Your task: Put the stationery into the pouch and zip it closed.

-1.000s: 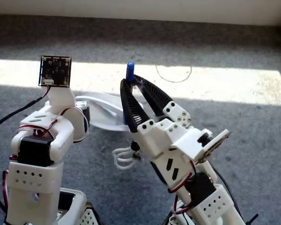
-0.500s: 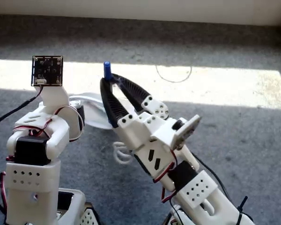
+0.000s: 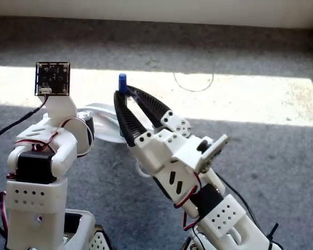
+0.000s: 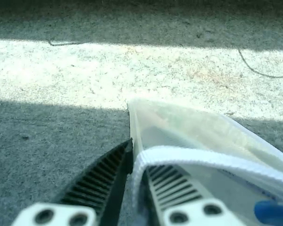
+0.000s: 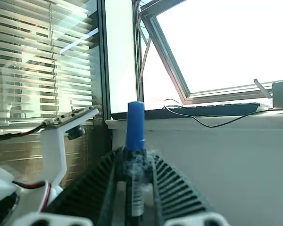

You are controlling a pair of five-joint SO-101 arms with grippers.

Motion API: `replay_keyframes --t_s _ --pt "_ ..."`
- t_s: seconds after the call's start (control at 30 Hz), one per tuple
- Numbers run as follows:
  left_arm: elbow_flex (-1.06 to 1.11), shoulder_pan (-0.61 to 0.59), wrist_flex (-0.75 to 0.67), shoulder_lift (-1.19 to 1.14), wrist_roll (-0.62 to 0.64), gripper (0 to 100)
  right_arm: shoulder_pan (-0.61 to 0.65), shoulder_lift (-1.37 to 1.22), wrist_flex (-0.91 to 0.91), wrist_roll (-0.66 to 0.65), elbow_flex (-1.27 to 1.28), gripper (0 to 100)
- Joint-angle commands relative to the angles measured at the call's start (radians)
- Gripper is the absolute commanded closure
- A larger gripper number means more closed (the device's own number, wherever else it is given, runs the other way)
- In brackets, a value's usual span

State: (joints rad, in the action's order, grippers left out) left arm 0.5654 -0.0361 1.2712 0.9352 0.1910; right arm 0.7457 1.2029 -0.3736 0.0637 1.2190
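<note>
Pouch (image 3: 101,124) is shown in the high view beside the left arm on the grey carpet (image 3: 261,156). The blue-capped pen (image 3: 122,82) is held upright close above it by the right gripper (image 3: 125,95), so insertion is judged not yet done. In the left wrist view, the left gripper (image 4: 137,157) is clamped on the pouch's white zipper edge (image 4: 203,162), and the mouth appears unzipped. In the right wrist view, the right gripper's fingers (image 5: 167,188) are closed on the pen barrel with the cap upward, so insertion and zipping are judged to remain.
</note>
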Motion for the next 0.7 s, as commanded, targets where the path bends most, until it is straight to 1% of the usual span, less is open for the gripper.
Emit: replay_keyframes --t_s 0.0,0.1,0.43,0.53,0.67 --pt "-0.018 -0.019 -0.008 0.018 0.009 99 0.01 0.127 0.127 -0.101 0.018 99.3" --pt "-0.018 -0.019 -0.008 0.018 0.009 99 0.01 0.191 0.266 -0.149 0.036 99.3" --pt "-0.018 -0.019 -0.008 0.016 0.009 99 0.01 0.344 0.596 -0.157 0.025 99.2" --pt "-0.018 -0.019 -0.008 0.016 0.009 99 0.01 0.371 0.664 -0.163 0.007 99.2" --pt "-0.018 -0.021 -0.008 0.016 0.009 99 0.01 0.372 0.786 -0.244 -0.041 99.2"
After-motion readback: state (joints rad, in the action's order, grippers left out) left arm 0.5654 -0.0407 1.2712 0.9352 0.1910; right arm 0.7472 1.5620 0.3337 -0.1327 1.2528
